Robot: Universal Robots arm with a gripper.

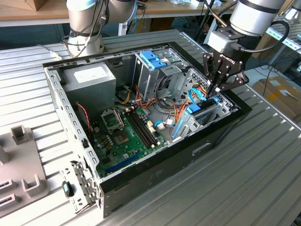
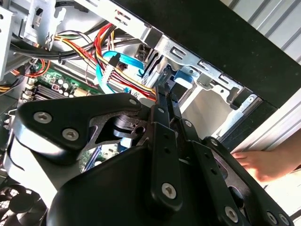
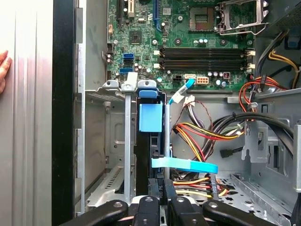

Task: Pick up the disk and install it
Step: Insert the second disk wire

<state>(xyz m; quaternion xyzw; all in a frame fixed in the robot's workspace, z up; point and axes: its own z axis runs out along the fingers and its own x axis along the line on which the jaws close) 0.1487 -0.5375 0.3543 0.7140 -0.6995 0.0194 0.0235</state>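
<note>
The gripper point(image 1: 215, 90) is reaching into the drive cage point(image 1: 209, 110) at the exterior view's right of the open computer case point(image 1: 155, 169), fingers clenched on a black power connector at the end of the disk point(image 3: 149, 141), which is standing on edge in the bay. The first wrist view is showing the motherboard point(image 3: 188, 42) beyond; a person's hand point(image 2: 256, 162) is resting nearby in the second wrist view.

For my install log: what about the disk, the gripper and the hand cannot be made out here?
- The disk: it stands edge-on in the first wrist view, so its label face is hidden by the drive bay.
- How deep the disk sits: in the exterior view the gripper covers it.
- The person's hand: cut off by the first wrist view's edge.
</note>
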